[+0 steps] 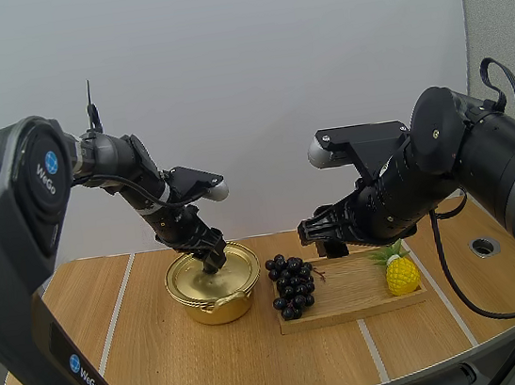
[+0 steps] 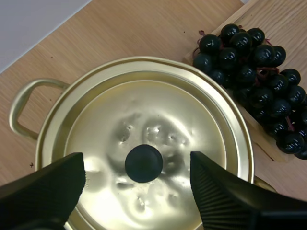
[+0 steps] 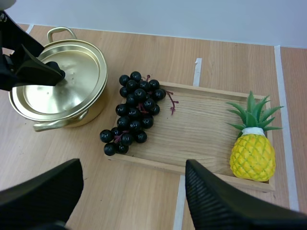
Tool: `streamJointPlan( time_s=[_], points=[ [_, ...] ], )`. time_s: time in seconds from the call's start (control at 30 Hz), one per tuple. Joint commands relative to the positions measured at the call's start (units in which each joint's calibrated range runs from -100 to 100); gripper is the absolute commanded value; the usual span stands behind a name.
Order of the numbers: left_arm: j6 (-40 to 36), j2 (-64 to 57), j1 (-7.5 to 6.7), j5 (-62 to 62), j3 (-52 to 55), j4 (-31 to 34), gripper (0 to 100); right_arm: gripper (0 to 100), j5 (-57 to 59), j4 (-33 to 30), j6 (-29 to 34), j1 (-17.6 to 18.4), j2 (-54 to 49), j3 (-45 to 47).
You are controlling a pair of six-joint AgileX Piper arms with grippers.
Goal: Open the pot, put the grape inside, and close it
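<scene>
The first step, opening the pot (image 1: 214, 308), is in hand: the left jaws stand open around the knob (image 2: 144, 163) on the lid (image 2: 168, 112) and must pinch it and lift, while the right jaws hang open.

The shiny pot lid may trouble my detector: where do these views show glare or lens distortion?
High view: wide-angle bending curves the near edge of the table. Left wrist view: blotchy bright reflections mottle the gold lid around its black knob. Right wrist view: even light, only a mild sheen on the lid.
</scene>
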Motion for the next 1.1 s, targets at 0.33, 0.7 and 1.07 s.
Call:
streamJointPlan(
  time_s=[0.33, 0.7, 1.07],
  points=[
    [1.0, 3.5, -0.21, -4.5, -0.7, -1.6, 100, 100, -0.3, 0.4, -0.3, -0.2, -0.4, -0.4],
    [1.0, 3.8, -0.21, -1.0, -0.7, -1.6, 100, 100, -0.3, 0.4, -0.3, -0.2, -0.4, -0.4],
    [1.0, 1.6, -0.21, -0.4, -0.7, -1.7, 0, 100, -0.3, 0.4, -0.3, -0.2, -0.4, -0.4]
  ],
)
